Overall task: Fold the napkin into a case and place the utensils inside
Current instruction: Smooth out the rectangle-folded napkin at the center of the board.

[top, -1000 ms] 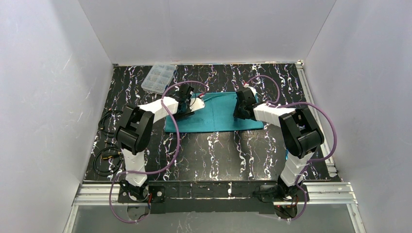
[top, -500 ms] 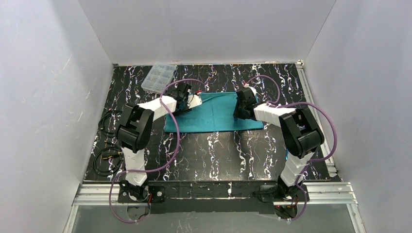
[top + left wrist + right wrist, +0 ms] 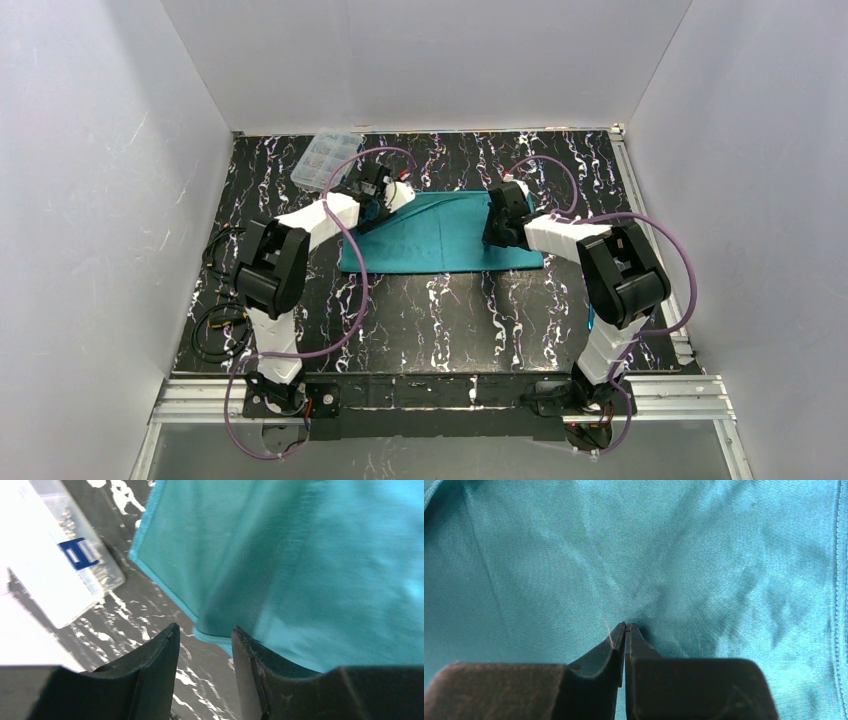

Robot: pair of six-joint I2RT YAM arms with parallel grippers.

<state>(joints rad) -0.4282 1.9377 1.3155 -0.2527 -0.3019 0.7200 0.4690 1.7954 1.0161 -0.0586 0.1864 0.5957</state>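
Note:
The teal-green napkin [image 3: 440,240] lies as a flat wide rectangle on the black marbled table [image 3: 420,320]. My left gripper [image 3: 385,195] is open at the napkin's far left corner. In the left wrist view its tips [image 3: 202,630] sit just short of a raised fold of the cloth [image 3: 310,555], with the napkin's folded edge between them. My right gripper [image 3: 497,225] is shut, and its tips [image 3: 625,625] press on the right part of the napkin [image 3: 549,555], where creases run together. No utensils are in view.
A clear plastic compartment box [image 3: 325,160] sits at the far left, close to the left gripper, and also shows in the left wrist view [image 3: 50,570]. Black cables [image 3: 220,330] lie along the table's left edge. White walls enclose the table.
My left gripper has moved away from me along the napkin's left end toward its far left corner. The right arm has stayed in place on the cloth.

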